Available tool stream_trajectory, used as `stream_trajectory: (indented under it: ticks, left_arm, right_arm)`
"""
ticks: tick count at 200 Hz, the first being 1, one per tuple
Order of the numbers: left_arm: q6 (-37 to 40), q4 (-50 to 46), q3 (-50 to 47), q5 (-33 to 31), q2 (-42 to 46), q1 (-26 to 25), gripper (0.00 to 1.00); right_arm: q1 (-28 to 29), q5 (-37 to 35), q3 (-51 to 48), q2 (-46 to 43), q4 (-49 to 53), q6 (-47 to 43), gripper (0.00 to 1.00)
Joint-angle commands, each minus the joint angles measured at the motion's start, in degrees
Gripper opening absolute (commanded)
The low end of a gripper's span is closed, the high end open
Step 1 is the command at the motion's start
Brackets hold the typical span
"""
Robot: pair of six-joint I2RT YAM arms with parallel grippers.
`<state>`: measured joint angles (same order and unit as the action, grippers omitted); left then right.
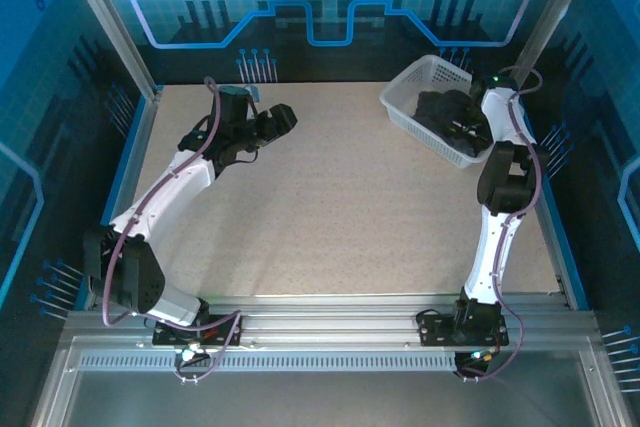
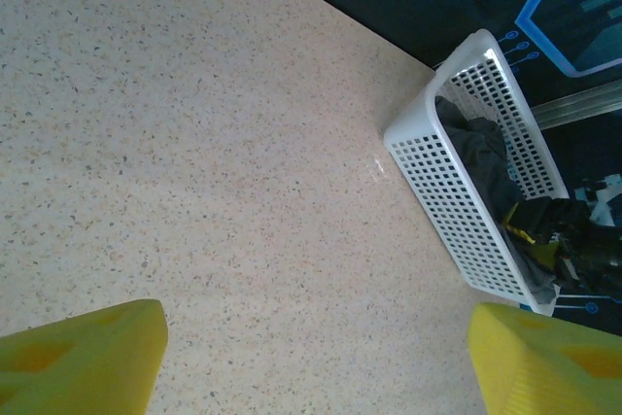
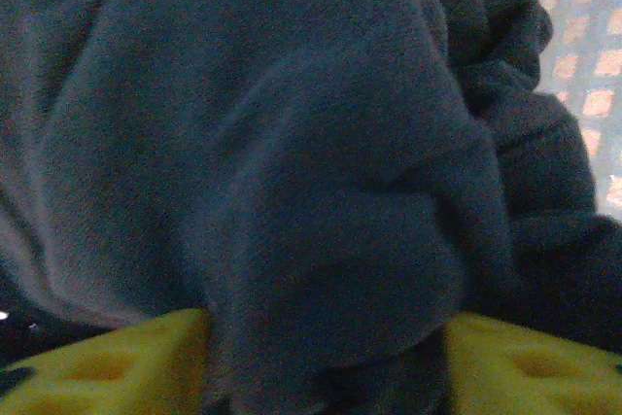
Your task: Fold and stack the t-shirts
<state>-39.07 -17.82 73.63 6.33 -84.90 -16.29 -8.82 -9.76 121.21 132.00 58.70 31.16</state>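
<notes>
My right gripper (image 3: 326, 337) is closing on a thick fold of the shirt (image 3: 292, 143) inside the basket (image 1: 412, 130) at 2 o'clock, my left gripper (image 2: 316, 323) is wide open and empty, and the bulky fold may slip out or drag the basket.

- The top view is evenly lit from above: the table (image 1: 330, 207) reads pale and clear, soft shadows lie close under the arms, and the blue walls fall dim.
- The left wrist view is bright and sharp on the speckled surface, but the yellow fingers (image 2: 78, 357) at the bottom edge are blurred (too near the lens).
- The right wrist view is dim and grainy. The t-shirt (image 3: 292, 162) looks soft, with shaded folds, and the basket mesh (image 3: 593, 46) is out of focus.
</notes>
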Motion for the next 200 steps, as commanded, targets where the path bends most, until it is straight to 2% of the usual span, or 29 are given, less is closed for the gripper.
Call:
stream_trajectory:
  ticks: [1, 7, 14, 82, 112, 162, 200]
  left_arm:
    - [-0.5, -1.6, -0.1, 1.0, 2.5, -0.2, 0.78]
    - [-0.5, -1.6, -0.1, 1.0, 2.7, -0.2, 0.77]
    - [-0.5, -1.6, -0.3, 1.0, 2.9, -0.2, 0.75]
    - [-0.3, -2.5, -1.5, -1.1, 4.1, -0.2, 0.64]
    - [-0.5, -2.9, -0.9, -2.0, 3.0, -0.2, 0.62]
    - [-0.4, -6.0, 2.3, -5.3, 0.8, 0.0, 0.62]
    - [-0.8, -9.0, 4.0, -8.6, 0.5, 1.0, 0.62]
  right_arm:
    - [-0.1, 6.6, 2.8, 3.5, 1.6, 1.3, 0.20]
    - [0.1, 6.8, 2.8, 2.8, 0.8, 1.3, 0.08]
    - [0.3, 6.3, 2.6, 1.7, -0.1, 1.4, 0.00]
    - [5.1, -1.9, -8.6, -24.8, -15.9, 2.9, 0.00]
    - [8.1, -3.0, -11.6, -34.7, -23.1, 2.5, 0.00]
    - [12.8, 3.7, -3.4, -40.7, -30.3, 1.3, 0.00]
    - [20.7, 7.1, 6.1, -39.8, -31.4, 1.1, 0.00]
